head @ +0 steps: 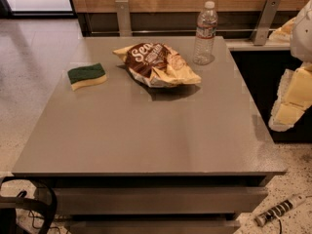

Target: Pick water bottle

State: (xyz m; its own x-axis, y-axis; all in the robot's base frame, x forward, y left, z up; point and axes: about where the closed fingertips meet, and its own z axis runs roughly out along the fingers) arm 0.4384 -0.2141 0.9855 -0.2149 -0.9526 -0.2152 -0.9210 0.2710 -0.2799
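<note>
Table (146,140): grey, front edge closest to the camera.
Power strip (280,210): on the floor by the table's front right corner.
Sponge (87,75): green-topped, on the table's left side.
Chip bag (158,65): lying flat, mid-rear.
Water bottle (205,33): upright at the rear, just right of the chip bag.
Gripper (292,100): beyond the table's right edge, well apart from the water bottle; spread fully open.

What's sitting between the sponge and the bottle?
The chip bag lies between the sponge and the bottle, as the camera view shows. The gripper is at the right edge, beside the table.
</note>
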